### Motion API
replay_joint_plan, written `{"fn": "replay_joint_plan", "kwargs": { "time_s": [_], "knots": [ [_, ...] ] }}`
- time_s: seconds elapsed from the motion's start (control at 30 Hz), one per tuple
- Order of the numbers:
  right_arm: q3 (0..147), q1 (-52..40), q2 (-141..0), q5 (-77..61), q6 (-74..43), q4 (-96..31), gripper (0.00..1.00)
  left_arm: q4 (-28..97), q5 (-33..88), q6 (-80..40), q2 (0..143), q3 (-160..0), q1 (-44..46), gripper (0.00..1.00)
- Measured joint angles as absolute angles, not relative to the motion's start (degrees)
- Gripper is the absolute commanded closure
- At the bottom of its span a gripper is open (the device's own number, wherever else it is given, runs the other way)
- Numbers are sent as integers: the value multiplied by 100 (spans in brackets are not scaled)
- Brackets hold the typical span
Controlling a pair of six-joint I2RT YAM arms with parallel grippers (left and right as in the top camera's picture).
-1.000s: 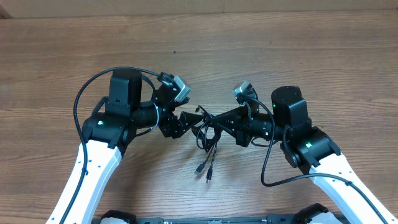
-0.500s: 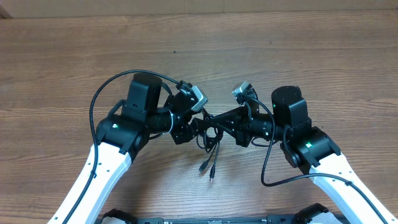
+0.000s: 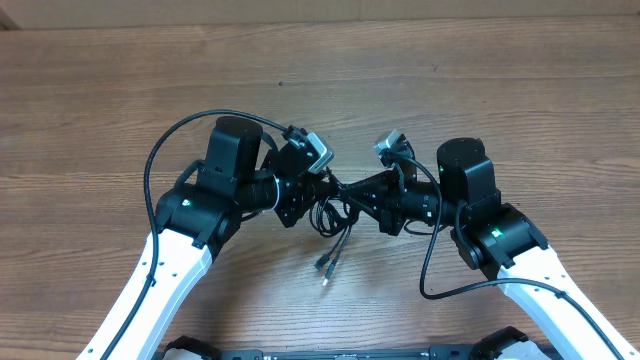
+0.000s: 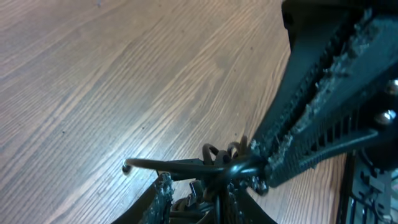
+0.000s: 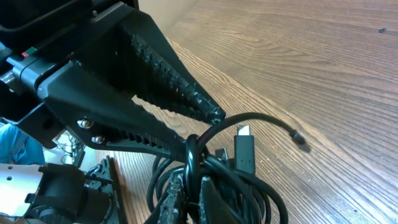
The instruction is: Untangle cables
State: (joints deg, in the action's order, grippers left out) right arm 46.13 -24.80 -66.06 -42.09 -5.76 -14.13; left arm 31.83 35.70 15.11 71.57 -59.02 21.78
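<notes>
The cables (image 3: 334, 222) are a small black bundle of loops between the two arms, with two plug ends (image 3: 322, 266) trailing toward the near edge. My right gripper (image 3: 347, 199) is shut on the bundle; in the right wrist view its fingertips (image 5: 177, 193) pinch a strand of the cables (image 5: 261, 118). From the left, my left gripper (image 3: 322, 196) reaches into the same bundle. It stands open in the left wrist view (image 4: 205, 196), with loops and a plug between its fingers (image 4: 162, 192) and wood showing beside them. A loose cable end sticks out to the left.
The wooden table (image 3: 520, 90) stretches all round. Thick black arm wires (image 3: 160, 140) arc over the left arm and hang below the right arm (image 3: 430, 270). Both wrists sit close together, tip to tip.
My left arm has swung right until its gripper is at the bundle. The trailing plug ends have shifted slightly up and left. The right arm has stayed put.
</notes>
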Motion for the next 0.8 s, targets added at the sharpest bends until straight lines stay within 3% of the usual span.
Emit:
{"fn": "replay_joint_plan", "kwargs": {
  "time_s": [0.3, 0.43, 0.67, 0.77, 0.8],
  "knots": [
    [4613, -2480, -6606, -4233, -598, -1411, 96, 3039, 3522, 1203, 7157, -5902, 2176, 45],
    [4613, -2477, -6606, -4311, -598, -1385, 96, 3039, 3507, 1192, 7157, -5902, 2174, 46],
    [4613, -2477, -6606, -4429, -600, -1245, 96, 2971, 3625, 1166, 7168, -5902, 2178, 69],
    [4613, -2467, -6606, -4434, -604, -1205, 96, 2814, 3857, 1153, 7240, -5902, 2178, 96],
    [4613, -2462, -6606, -4431, -602, -1199, 96, 2749, 3955, 1162, 7273, -5902, 2180, 96]
  ]
}}
